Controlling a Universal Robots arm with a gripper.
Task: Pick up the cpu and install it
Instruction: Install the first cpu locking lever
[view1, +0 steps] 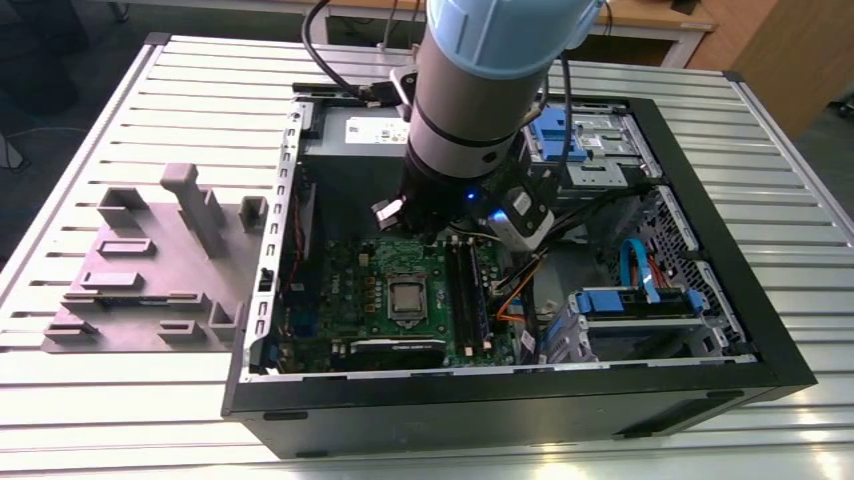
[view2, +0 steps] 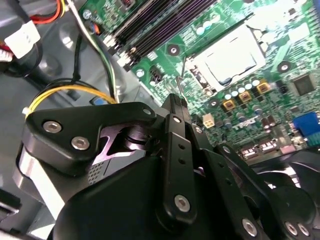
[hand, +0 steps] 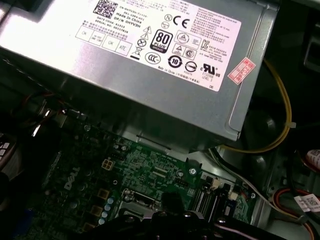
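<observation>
- On the exterior view's left I see a grey fixture block (view1: 154, 265) with upright posts, standing on the slatted metal bench (view1: 120, 130) just beside the open computer case (view1: 507, 400).
- Moving right into the case, the green motherboard (view1: 350, 290) lies flat on its floor; the cpu (view1: 404, 296) sits in the socket at the middle of the board, silver top up. In the second wrist view the cpu (view2: 234, 59) appears pale and square, inside the socket frame.
- Just to the right of it run the long black memory slots (view1: 463, 285).
- My arm (view1: 467, 120) hangs over the rear of the board, and the gripper (view2: 176, 102) is above the board, apart from the cpu.
- The jaws are fully shut, and they hold nothing.
- In the first wrist view the silver power supply (hand: 150, 65) lies above the board.
- Far right: blue drive brackets (view1: 638, 300).
</observation>
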